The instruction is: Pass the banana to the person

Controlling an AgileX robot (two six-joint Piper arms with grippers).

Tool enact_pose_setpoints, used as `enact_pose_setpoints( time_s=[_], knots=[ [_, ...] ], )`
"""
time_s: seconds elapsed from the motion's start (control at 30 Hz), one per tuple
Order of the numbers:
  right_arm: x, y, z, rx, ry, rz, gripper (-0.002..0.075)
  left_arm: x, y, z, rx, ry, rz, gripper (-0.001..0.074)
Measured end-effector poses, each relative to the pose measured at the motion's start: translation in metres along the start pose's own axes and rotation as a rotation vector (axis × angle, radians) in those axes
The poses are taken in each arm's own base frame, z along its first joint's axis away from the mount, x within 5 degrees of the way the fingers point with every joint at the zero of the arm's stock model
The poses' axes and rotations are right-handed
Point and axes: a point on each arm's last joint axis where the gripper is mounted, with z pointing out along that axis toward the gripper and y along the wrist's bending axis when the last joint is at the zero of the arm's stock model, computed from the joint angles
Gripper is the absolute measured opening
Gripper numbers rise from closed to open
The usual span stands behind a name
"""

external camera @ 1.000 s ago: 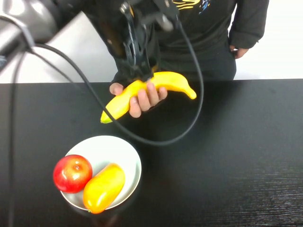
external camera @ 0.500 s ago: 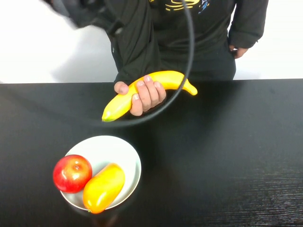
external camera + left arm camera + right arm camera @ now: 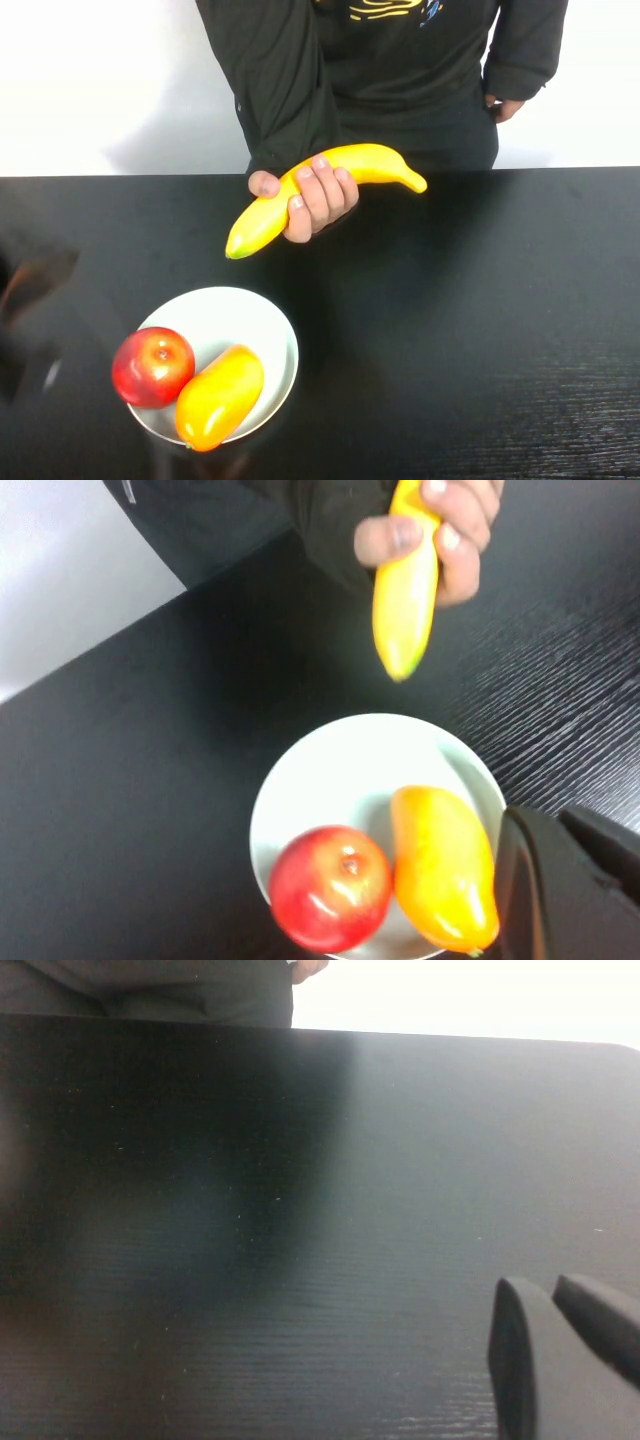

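Note:
The banana [image 3: 300,195] is long, yellow and green-tipped. The person [image 3: 400,60], in a dark sweatshirt, holds it in one hand [image 3: 318,198] over the table's far edge. It also shows in the left wrist view [image 3: 405,590], gripped by that hand [image 3: 450,530]. My left gripper [image 3: 555,815] is shut and empty. It hovers beside the white plate [image 3: 330,770], well away from the banana. In the high view the left arm is only a dark blur [image 3: 35,320] at the left edge. My right gripper [image 3: 545,1285] is shut and empty over bare black table.
The white plate [image 3: 225,310] at the front left holds a red apple [image 3: 153,366] and a plump orange-yellow fruit [image 3: 219,396]. The black table [image 3: 480,330] stretches to the right. The person's other hand [image 3: 503,108] hangs at their side.
My left arm has let go of the banana and pulled back from the person's hand to the left edge. The person now holds the banana alone, slightly further right.

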Motion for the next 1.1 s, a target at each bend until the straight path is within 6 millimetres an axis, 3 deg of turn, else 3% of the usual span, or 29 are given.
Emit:
enact_pose_setpoints(
  time_s=[0.17, 0.33, 0.7, 0.9, 1.1],
  knots=[
    [0.000, 0.000, 0.000, 0.000, 0.000, 0.000, -0.0007, 0.056, -0.012, -0.007, -0.006, -0.062, -0.045, -0.0001],
    [0.000, 0.000, 0.000, 0.000, 0.000, 0.000, -0.0007, 0.091, -0.014, -0.011, -0.057, -0.057, -0.009, -0.0001],
    [0.000, 0.000, 0.000, 0.000, 0.000, 0.000, -0.0007, 0.107, -0.015, -0.010, -0.090, -0.047, 0.011, -0.0002],
    [0.000, 0.000, 0.000, 0.000, 0.000, 0.000, -0.0007, 0.123, -0.017, 0.000, -0.199, -0.367, -0.028, -0.0002],
    [0.000, 0.000, 0.000, 0.000, 0.000, 0.000, -0.0007, 0.162, -0.022, 0.017, -0.399, -0.670, -0.126, -0.0003]
  ],
)
